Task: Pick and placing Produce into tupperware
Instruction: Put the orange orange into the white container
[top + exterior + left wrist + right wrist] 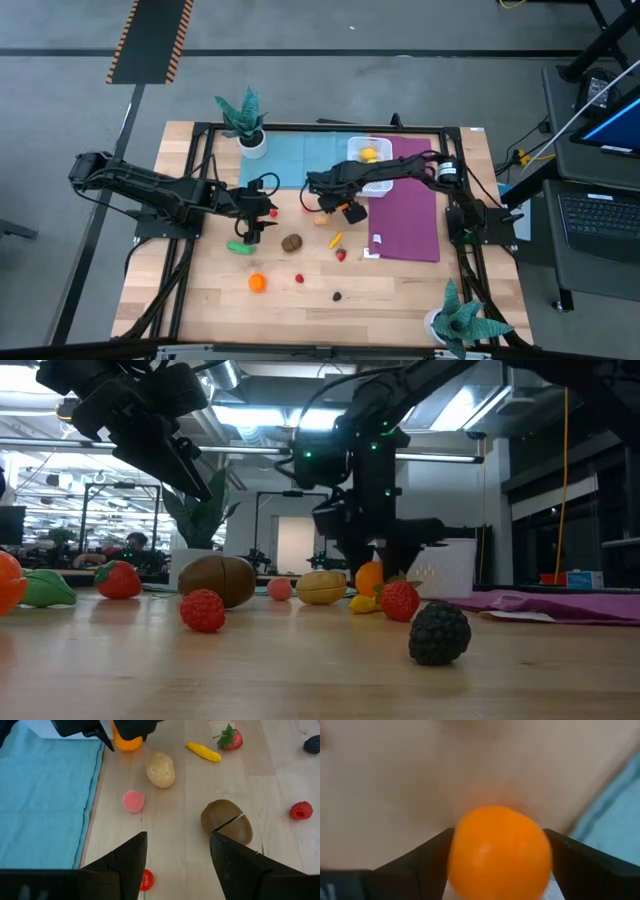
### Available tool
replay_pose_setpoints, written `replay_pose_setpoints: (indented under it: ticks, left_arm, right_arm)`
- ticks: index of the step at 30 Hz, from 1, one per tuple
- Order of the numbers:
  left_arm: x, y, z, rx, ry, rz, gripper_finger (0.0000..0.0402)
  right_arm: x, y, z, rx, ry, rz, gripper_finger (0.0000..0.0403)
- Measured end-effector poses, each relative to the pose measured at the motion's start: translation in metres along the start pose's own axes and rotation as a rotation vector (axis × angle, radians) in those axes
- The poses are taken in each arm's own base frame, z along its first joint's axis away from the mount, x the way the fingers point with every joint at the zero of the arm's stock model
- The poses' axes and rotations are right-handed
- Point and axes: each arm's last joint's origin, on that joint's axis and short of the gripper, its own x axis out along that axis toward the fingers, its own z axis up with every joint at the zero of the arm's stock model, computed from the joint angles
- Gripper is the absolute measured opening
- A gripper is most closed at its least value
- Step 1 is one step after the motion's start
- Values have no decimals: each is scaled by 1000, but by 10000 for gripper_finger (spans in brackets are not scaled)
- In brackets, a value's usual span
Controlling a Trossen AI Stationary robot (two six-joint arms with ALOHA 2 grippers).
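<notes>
My right gripper (345, 210) points down at mid-table, open, with a round orange fruit (500, 852) between its fingers; the fruit (369, 578) sits low, close to the table. The white tupperware (385, 185) stands at the far side and holds a yellow piece (369, 154). My left gripper (177, 865) hangs open above the table with nothing between its fingers, near a brown split piece (227, 822). Loose produce lies on the wood: a potato (161, 769), a pink ball (133, 800), a yellow piece (203, 751), a strawberry (230, 739), a raspberry (300, 810). My right gripper comes at the orange fruit from above, one finger (427, 857) at each side of it. The fruit fills the gap between them, and I cannot tell whether the fingers touch it.
A blue mat (290, 160) lies at the far side and a purple mat (410, 215) to the right. Teal potted plants stand at the far left (247, 125) and near right (462, 318). Another orange piece (257, 283), a green piece (238, 246) and a dark berry (337, 296) lie nearer.
</notes>
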Motion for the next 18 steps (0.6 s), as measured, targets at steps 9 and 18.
replay_pose_setpoints:
  ticks: [9, 18]
  left_arm:
    - [0, 0, 0, 15, 0, 0, 207]
    - [0, 0, 0, 24, -3, 0, 207]
  right_arm:
    - [-3, 4, 10, -15, 58, -71, 294]
    - [-6, 1, 12, -5, 50, -87, 237]
